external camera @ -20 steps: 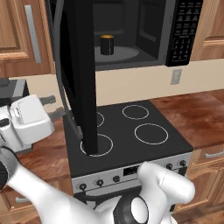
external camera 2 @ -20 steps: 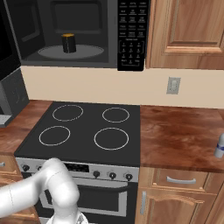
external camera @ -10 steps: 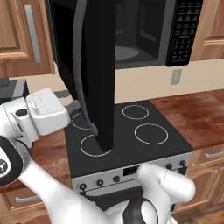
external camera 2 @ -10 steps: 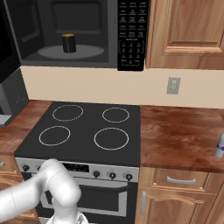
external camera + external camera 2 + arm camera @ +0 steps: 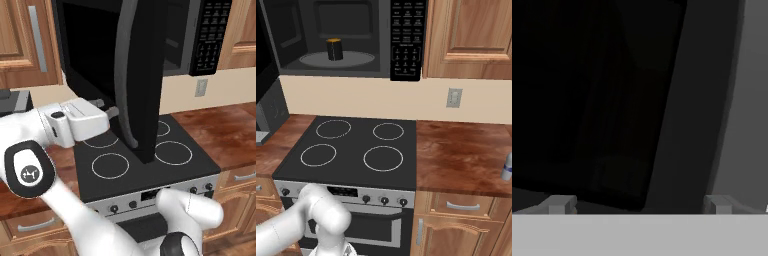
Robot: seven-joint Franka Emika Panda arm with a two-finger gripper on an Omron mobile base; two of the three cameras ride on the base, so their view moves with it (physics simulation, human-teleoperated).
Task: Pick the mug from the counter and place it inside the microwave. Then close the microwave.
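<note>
mug [image 5: 334, 49] sits on microwave [image 5: 406, 40] turntable [image 5: 336, 59].

Home kitchen (rendered): stovetop [image 5: 358, 147], microwave [image 5: 406, 40], wooden cabinets [image 5: 468, 35].

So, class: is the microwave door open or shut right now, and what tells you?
Open, partway. The door stands swung out over the stovetop, and the mug shows inside the microwave.

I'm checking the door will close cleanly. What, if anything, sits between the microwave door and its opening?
Nothing visible does. The mug stands well inside on the turntable, back from the microwave opening. The end effector is against the outer face of the door, not in its path.
</note>
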